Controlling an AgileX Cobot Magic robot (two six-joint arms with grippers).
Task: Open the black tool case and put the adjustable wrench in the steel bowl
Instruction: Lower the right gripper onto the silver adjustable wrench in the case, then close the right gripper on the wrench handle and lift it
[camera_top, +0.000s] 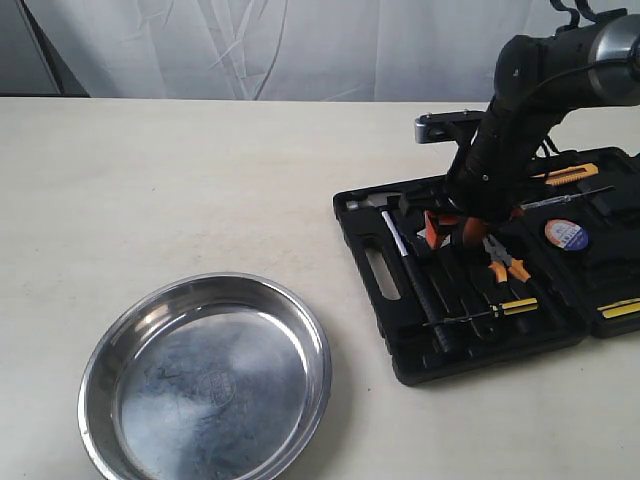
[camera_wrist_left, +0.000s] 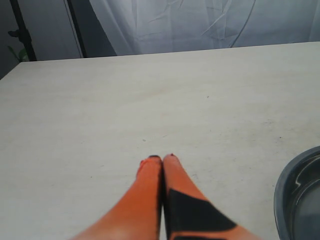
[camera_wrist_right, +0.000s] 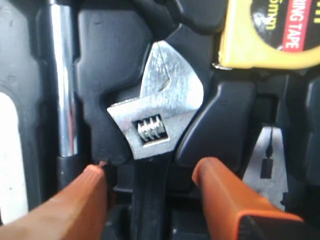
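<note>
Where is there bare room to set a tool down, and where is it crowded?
Bare table runs beyond the steel bowl and left of the black tool case; a narrower strip lies between them. Crowded: inside the open case, where the right gripper straddles the adjustable wrench.

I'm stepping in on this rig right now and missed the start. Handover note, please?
Left gripper: shut, empty, over the table near the steel bowl.
Right gripper: open, straddling the handle of the adjustable wrench, which lies in the black tool case.
Done: case open.
Left: grip wrench, lift, set it in the bowl.
</note>
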